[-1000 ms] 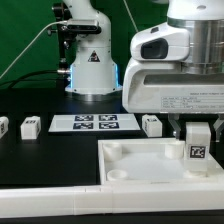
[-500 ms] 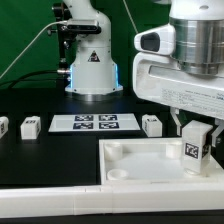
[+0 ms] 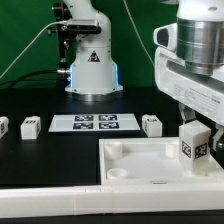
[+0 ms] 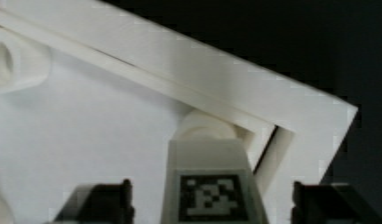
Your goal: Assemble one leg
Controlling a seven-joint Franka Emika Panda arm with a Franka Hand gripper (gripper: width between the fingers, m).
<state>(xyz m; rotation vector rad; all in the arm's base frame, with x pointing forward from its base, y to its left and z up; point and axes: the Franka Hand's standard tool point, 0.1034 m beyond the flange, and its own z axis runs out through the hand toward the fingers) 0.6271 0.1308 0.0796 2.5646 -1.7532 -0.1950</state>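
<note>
At 4 o'clock in the exterior view, the leg [image 3: 196, 148] stands upright at a corner of the white panel [image 3: 140, 158], under the gripper [image 3: 197, 126]. Wrist view: fingers [image 4: 110, 203] flank it, panel showing on either side; cannot tell if gripped.

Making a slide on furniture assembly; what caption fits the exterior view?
Gripper releases the leg, upright, on the white panel at the exterior view's right, marker board beyond.
</note>
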